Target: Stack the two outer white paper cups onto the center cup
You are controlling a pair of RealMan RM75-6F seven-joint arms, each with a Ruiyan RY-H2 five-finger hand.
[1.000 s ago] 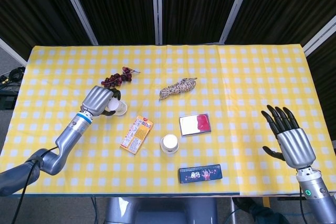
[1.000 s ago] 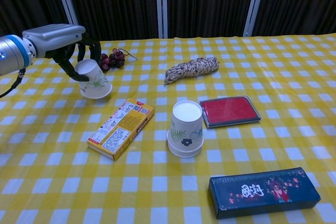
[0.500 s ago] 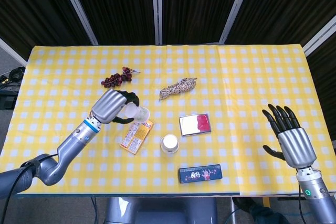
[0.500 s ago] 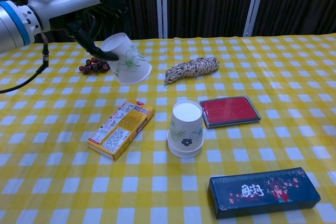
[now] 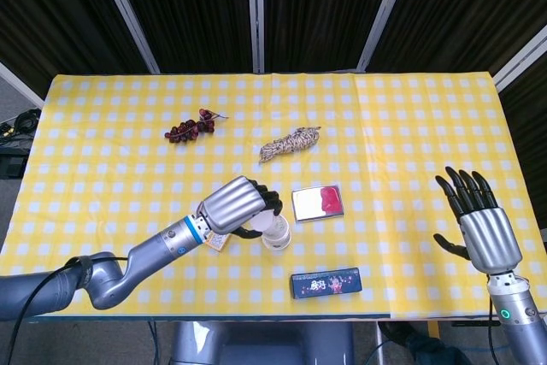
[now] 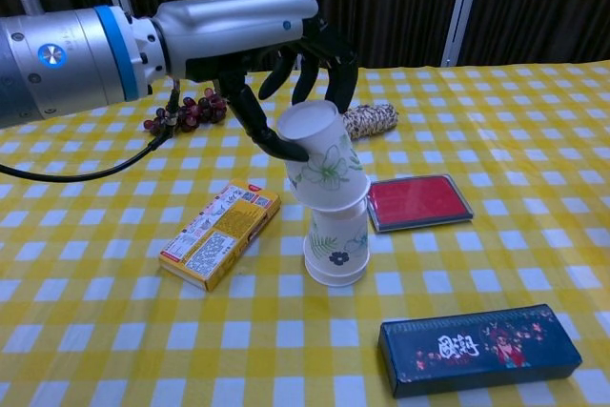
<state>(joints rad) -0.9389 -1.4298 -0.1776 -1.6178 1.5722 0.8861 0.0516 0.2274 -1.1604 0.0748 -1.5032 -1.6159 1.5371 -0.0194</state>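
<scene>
My left hand [image 6: 276, 54] [image 5: 237, 205] grips an upside-down white paper cup [image 6: 322, 156] with a green leaf print. It holds the cup tilted, its rim just over the top of the center cup [image 6: 335, 245] [image 5: 277, 234], which stands upside down on the yellow checked cloth. Whether the two cups touch is unclear. In the head view the hand covers most of the held cup. My right hand [image 5: 480, 226] hovers open at the right edge of the table, fingers spread, holding nothing. No third cup shows.
A yellow snack box [image 6: 220, 234] lies left of the center cup. A red flat tin [image 6: 416, 201] sits to its right, a dark long box [image 6: 478, 348] in front. A rope bundle [image 5: 290, 143] and dark grapes [image 5: 191, 126] lie farther back.
My left hand has carried the cup rightward and forward, from near the grapes to just over the center cup. The right hand has barely shifted.
</scene>
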